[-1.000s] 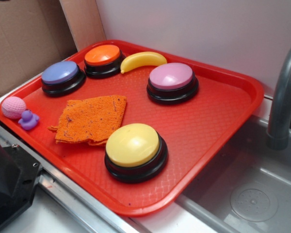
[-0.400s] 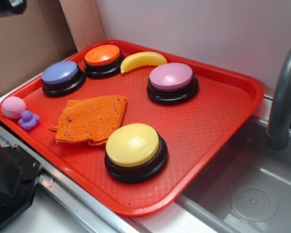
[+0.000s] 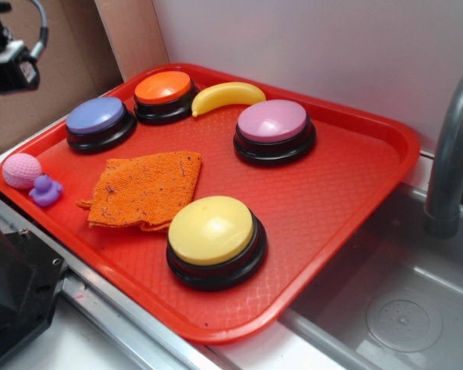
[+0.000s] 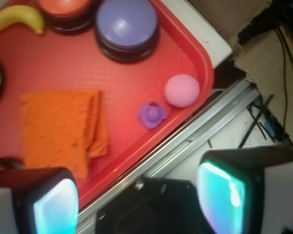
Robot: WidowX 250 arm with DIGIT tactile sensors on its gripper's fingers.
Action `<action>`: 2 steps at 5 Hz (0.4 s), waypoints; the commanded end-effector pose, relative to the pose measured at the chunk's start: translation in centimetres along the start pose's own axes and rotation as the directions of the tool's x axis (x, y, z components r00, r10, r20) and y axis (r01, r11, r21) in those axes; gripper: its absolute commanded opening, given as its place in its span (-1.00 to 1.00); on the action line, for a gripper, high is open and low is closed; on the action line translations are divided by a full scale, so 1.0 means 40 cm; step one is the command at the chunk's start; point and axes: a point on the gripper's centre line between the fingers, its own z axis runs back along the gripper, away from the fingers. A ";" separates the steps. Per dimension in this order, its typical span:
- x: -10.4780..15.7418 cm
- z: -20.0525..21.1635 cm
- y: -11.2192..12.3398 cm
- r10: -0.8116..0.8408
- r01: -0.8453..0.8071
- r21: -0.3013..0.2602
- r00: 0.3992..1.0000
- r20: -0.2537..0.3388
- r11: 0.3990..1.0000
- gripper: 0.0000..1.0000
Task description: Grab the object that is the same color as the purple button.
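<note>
- From my wrist camera I see the gripper (image 4: 136,195) with its two fingers (image 4: 53,207) spread wide apart, one at each lower corner of the view, and nothing held between them.
- They hang high over the near edge of the red tray (image 4: 202,58), above the metal rail and dark base beside it, well clear of everything on the tray.
- The purple duck (image 4: 152,115) sits on the tray close to its rim, just beside the pink ball (image 4: 182,90); the two look to be touching or nearly so, I cannot tell which.
- In the exterior view the duck (image 3: 45,190) is at the tray's near-left corner, with the ball (image 3: 21,170) just behind it.
- The purple button (image 3: 99,122) stands further back along the left side of the tray, well apart from the duck, with the orange button (image 3: 164,95) next to it.
- A yellow banana (image 3: 227,95) lies beside the orange button near the back rim.
- The pink button (image 3: 274,130) is toward the right, and the yellow button (image 3: 214,240) stands nearest the front edge.
- A folded orange cloth (image 3: 145,190) lies flat in the middle, between the duck and the yellow button.
- Only a part of the arm with a camera (image 3: 14,65) shows at the upper left of the exterior view.
- A grey sink (image 3: 401,308) with a faucet lies to the right of the tray.
</note>
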 end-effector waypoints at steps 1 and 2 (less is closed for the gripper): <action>0.041 -0.114 0.059 0.068 -0.075 0.081 0.993 0.094 0.994 1.00; 0.056 -0.168 0.063 0.067 -0.083 0.131 0.990 0.127 0.988 1.00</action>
